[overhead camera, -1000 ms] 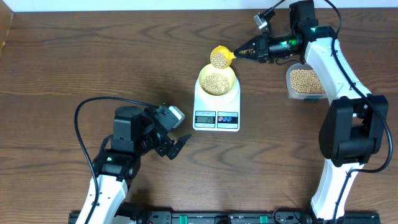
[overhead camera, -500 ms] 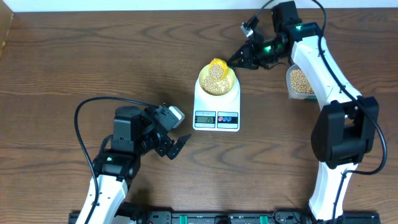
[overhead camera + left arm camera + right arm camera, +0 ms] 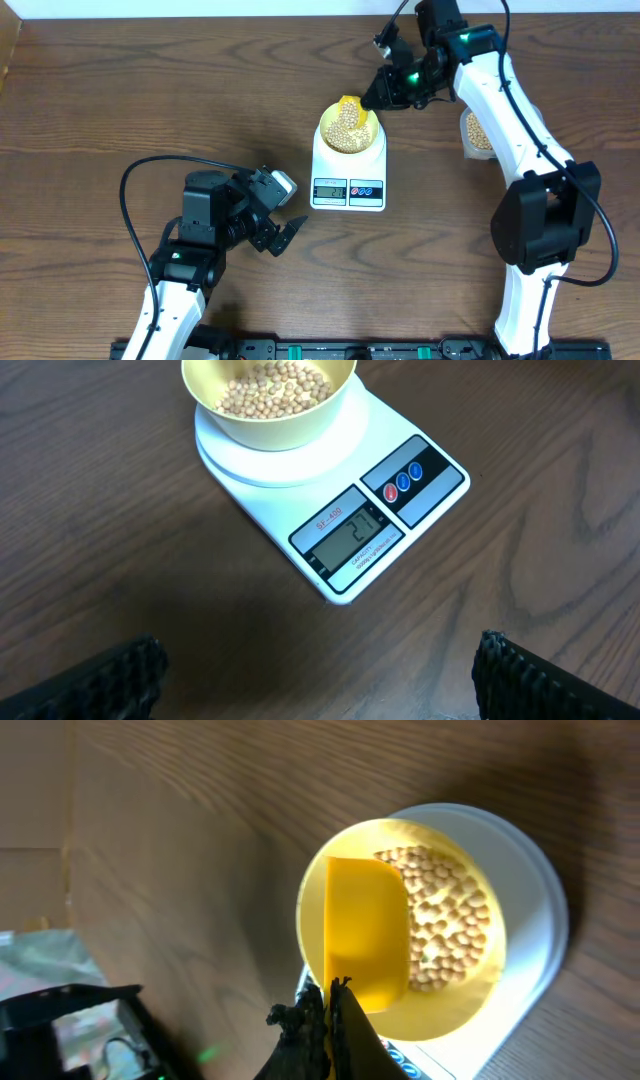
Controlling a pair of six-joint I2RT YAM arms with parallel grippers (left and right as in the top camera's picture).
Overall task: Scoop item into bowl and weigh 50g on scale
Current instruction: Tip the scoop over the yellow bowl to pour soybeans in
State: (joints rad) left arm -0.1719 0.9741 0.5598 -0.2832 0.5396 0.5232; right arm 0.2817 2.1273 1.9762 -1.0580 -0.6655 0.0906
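The pale yellow-green bowl (image 3: 372,143) stands on the white scale (image 3: 335,170) and holds tan beans (image 3: 345,130). My right gripper (image 3: 378,97) is shut on the handle of a yellow scoop (image 3: 351,104), which is tipped over the bowl's far rim. In the right wrist view the scoop (image 3: 365,935) shows its smooth back above the bowl (image 3: 445,1010), beans (image 3: 440,920) beside it, with the gripper (image 3: 333,988) clamped on the handle. My left gripper (image 3: 285,235) rests open near the scale's front left. Its view shows bowl (image 3: 300,430), beans (image 3: 272,385) and scale (image 3: 300,480).
A clear tub of beans (image 3: 470,128) sits right of the scale, partly hidden under my right arm. The left arm's black cable loops over the table at the left (image 3: 135,180). The scale's grey display (image 3: 350,535) and buttons (image 3: 403,478) face the left gripper.
My right arm has shifted slightly, keeping the scoop over the bowl and tipping it further down. The left arm has not moved.
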